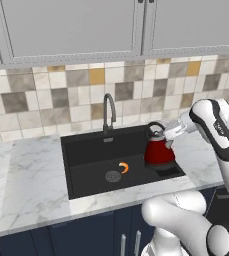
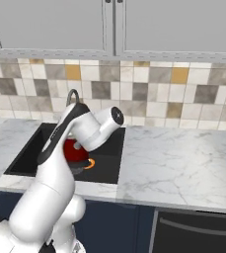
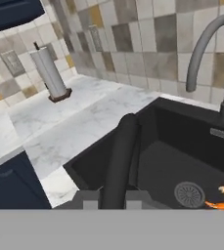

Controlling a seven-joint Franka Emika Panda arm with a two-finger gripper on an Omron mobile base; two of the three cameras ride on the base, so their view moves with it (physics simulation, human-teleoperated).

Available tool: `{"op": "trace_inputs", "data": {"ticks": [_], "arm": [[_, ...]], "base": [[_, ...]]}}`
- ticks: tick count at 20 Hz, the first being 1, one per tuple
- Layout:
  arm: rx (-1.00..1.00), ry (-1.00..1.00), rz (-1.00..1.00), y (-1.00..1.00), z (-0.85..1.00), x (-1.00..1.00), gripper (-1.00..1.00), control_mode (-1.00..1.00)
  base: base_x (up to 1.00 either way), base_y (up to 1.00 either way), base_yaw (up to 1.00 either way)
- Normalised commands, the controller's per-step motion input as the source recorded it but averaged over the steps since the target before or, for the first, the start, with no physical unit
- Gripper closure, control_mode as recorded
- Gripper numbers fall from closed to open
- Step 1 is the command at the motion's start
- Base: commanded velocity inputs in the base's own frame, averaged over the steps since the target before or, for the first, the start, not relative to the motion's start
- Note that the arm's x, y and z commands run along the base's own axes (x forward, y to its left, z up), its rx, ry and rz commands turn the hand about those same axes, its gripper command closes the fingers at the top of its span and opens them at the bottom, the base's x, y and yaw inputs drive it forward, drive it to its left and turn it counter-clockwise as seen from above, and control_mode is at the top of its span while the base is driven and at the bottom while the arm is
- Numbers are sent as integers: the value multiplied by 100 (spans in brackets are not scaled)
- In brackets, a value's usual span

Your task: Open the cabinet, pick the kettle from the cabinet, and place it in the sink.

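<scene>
The red kettle [image 1: 158,151] stands upright, low in the right end of the black sink [image 1: 86,150]; I cannot tell whether its base touches the basin floor. My gripper [image 1: 164,133] is shut on its dark arched handle from the right. In the right base view the arm hides most of the kettle [image 2: 75,150] inside the sink [image 2: 109,155]. In the hand view the handle [image 3: 121,156] rises between the fingertips of the gripper [image 3: 112,197], over the sink [image 3: 157,171]. A navy cabinet corner [image 3: 11,12] shows at the top left; whether it is open I cannot tell.
A dark gooseneck faucet [image 1: 109,112] stands behind the basin. A small orange item [image 1: 124,167] lies by the round drain [image 1: 113,176]. A paper towel roll [image 3: 50,73] stands on the marble counter [image 1: 31,180]. Light grey wall cabinets [image 1: 71,30] hang above.
</scene>
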Motion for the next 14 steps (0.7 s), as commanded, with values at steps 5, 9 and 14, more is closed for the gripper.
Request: {"op": "trace_inputs", "data": {"ticks": [5, 9, 14], "arm": [[0, -11, 14, 29, -18, 15, 100, -100], [0, -13, 11, 31, -18, 16, 100, -100], [0, -12, 8, 33, -20, 16, 100, -100]], "base": [[0, 0, 0], [0, 0, 0], [0, 0, 0]]}}
